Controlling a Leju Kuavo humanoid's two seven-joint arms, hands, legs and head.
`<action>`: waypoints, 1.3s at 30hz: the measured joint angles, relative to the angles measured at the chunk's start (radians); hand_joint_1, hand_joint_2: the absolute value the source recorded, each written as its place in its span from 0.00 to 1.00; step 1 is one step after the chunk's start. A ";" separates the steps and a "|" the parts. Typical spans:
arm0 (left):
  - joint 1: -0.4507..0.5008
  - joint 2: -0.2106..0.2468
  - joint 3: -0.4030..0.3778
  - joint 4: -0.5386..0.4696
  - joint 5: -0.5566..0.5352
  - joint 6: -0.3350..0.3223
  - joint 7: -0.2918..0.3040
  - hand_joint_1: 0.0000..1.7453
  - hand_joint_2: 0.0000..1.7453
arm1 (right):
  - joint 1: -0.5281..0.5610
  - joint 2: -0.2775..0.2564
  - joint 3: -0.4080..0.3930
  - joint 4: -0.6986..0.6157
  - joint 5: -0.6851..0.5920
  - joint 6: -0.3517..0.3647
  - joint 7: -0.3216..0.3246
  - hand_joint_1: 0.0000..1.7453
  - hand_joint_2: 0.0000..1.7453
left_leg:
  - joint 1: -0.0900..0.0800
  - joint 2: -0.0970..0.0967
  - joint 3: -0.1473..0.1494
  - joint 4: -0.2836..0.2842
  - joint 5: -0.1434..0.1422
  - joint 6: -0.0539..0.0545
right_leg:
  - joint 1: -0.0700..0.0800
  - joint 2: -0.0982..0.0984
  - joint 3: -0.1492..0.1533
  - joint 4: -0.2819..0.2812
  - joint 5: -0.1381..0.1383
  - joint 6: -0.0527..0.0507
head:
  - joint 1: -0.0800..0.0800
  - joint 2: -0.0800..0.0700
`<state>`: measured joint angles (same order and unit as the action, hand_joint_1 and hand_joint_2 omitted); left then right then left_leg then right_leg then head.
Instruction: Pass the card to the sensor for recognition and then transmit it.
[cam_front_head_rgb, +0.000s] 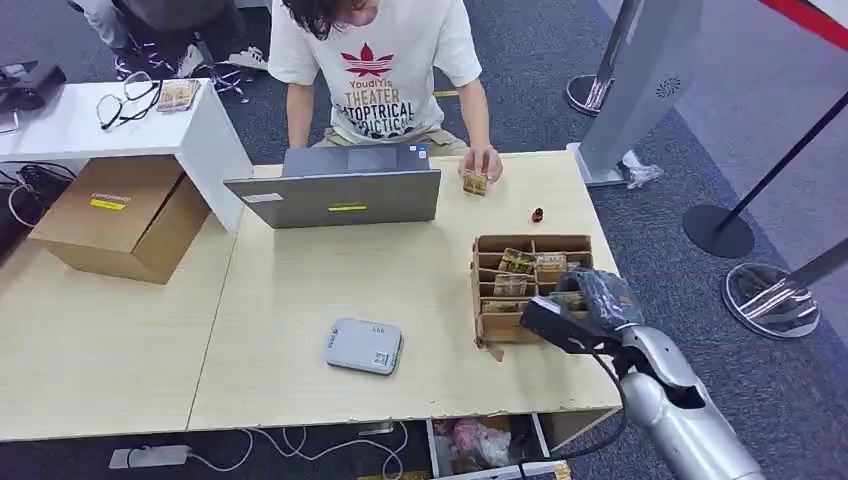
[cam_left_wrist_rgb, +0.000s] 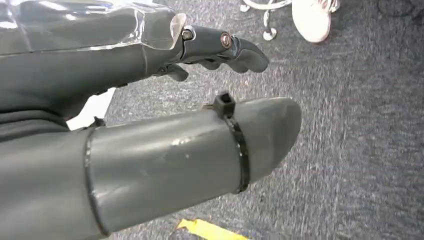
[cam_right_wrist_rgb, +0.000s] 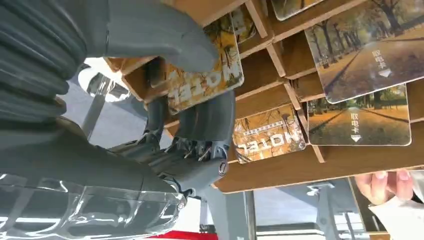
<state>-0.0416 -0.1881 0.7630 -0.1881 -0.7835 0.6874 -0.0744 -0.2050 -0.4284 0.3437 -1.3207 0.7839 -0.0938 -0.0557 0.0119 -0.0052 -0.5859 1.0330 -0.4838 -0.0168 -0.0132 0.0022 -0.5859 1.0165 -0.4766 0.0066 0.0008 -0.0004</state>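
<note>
We are at the first step: our right hand (cam_right_wrist_rgb: 190, 125) pinches a card (cam_right_wrist_rgb: 207, 80) in the wooden box (cam_front_head_rgb: 490, 330) at four o'clock on the bench (cam_front_head_rgb: 300, 300), and next we must lift it over to the grey sensor (cam_front_head_rgb: 363, 346) at six o'clock, while our left hand (cam_left_wrist_rgb: 220, 47) hangs loosely curled and holds nothing.

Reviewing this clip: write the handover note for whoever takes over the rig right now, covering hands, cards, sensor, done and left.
Right hand: at the wooden card box, thumb and fingers closing around a MOTEL card that sits in its slot; whether the grip is firm cannot be told.
Left hand: hangs over the carpet, holding nothing, fingers slightly curled.
Grey sensor pad: on the table, left of the box, nothing on it.
A person behind the laptop holds another card.
Done: reach to the box.
Left: lift the card out, present it to the sensor, hand it over.
</note>
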 joint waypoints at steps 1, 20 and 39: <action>0.000 -0.001 0.000 0.000 0.000 0.000 0.000 0.00 0.00 | 0.000 0.000 0.000 0.000 0.000 0.000 0.000 0.81 1.00 | 0.000 0.000 0.000 0.000 0.000 0.000 | 0.000 0.000 0.000 0.000 0.000 0.000 | 0.000 0.000; 0.000 -0.002 0.003 0.000 -0.013 0.000 0.000 0.00 0.00 | -0.003 0.000 -0.001 0.002 -0.007 0.011 -0.002 0.90 1.00 | 0.000 0.000 0.000 0.000 0.000 0.000 | 0.000 0.000 0.000 0.000 0.000 0.000 | 0.000 0.000; -0.001 -0.002 0.003 0.000 -0.040 0.002 -0.003 0.00 0.00 | -0.106 -0.058 -0.006 0.002 -0.119 0.158 -0.061 0.86 1.00 | 0.000 0.000 0.000 0.000 0.000 0.000 | 0.000 0.000 0.000 0.000 0.000 0.000 | 0.000 0.000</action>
<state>-0.0425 -0.1900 0.7656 -0.1881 -0.8236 0.6893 -0.0774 -0.3106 -0.4868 0.3372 -1.3188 0.6653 0.0645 -0.1167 0.0118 -0.0051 -0.5856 1.0331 -0.4833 -0.0166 -0.0133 0.0023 -0.5856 1.0166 -0.4762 0.0064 0.0011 -0.0004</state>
